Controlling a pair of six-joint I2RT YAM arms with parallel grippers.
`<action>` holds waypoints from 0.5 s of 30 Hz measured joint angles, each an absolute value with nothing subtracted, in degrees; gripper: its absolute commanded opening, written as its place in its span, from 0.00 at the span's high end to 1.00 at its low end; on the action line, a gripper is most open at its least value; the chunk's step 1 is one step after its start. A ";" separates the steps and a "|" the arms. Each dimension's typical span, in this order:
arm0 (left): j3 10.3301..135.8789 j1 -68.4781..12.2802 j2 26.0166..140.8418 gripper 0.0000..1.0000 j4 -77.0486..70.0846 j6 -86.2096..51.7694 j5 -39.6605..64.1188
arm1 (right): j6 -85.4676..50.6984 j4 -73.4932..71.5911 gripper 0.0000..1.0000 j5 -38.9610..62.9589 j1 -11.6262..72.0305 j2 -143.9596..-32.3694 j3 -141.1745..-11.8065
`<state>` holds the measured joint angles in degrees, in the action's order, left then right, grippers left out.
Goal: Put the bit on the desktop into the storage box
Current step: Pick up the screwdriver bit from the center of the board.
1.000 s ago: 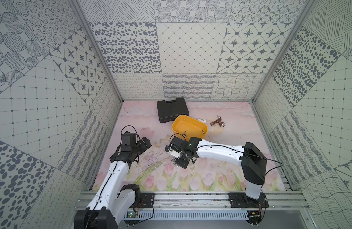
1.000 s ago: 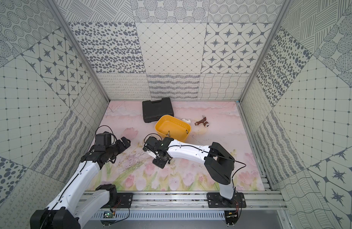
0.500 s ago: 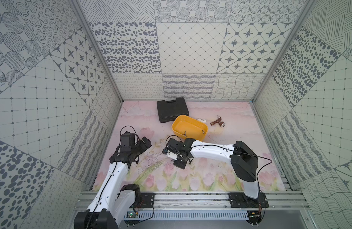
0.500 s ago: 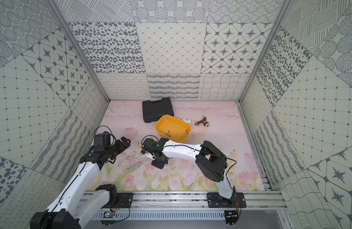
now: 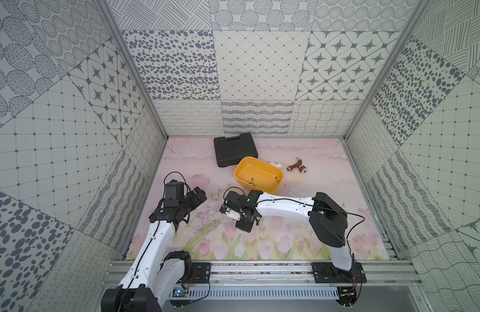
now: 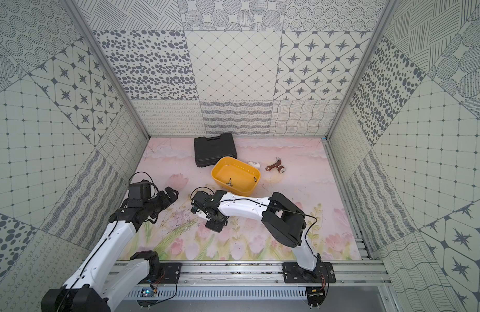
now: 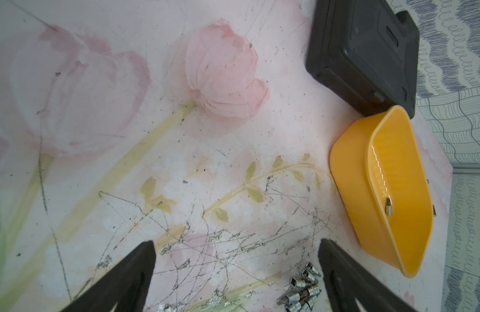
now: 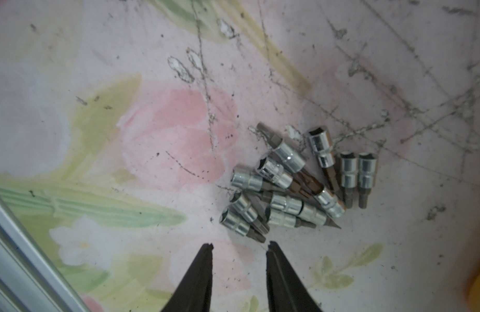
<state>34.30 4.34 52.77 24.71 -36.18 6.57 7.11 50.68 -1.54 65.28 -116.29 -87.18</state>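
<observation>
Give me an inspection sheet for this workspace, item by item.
Surface: floral mat, scratched and speckled.
Job's things: pile of bits on the mat; yellow storage box holds two bits.
Clutter: black tool case, brown fitting, small white piece, near the box.
Grippers: left gripper wide open, empty; right gripper narrowly open, empty, close to the pile.
Cables: black cable along the right arm, loop at the left wrist.
Surroundings: patterned wall panels, metal rail in front.
</observation>
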 measured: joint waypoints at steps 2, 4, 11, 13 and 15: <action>34.20 4.34 52.77 0.01 24.69 -36.18 6.83 | 7.11 50.59 0.65 -1.52 65.30 -116.95 -87.59; 34.11 4.36 52.82 0.01 24.69 -36.21 6.87 | 7.14 50.57 0.66 -1.52 65.30 -117.36 -87.66; 33.95 4.45 52.84 0.01 24.67 -36.21 7.07 | 7.14 50.61 0.69 -1.48 65.34 -118.17 -87.66; 33.89 4.49 52.84 0.01 24.67 -36.21 7.07 | 7.14 50.61 0.70 -1.45 65.43 -118.21 -87.66; 33.78 4.51 52.84 0.01 24.67 -36.21 7.07 | 7.14 50.61 0.71 -1.39 65.56 -118.24 -87.66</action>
<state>33.78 4.51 52.84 24.67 -36.21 7.07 7.14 50.61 -1.39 65.56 -118.24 -87.66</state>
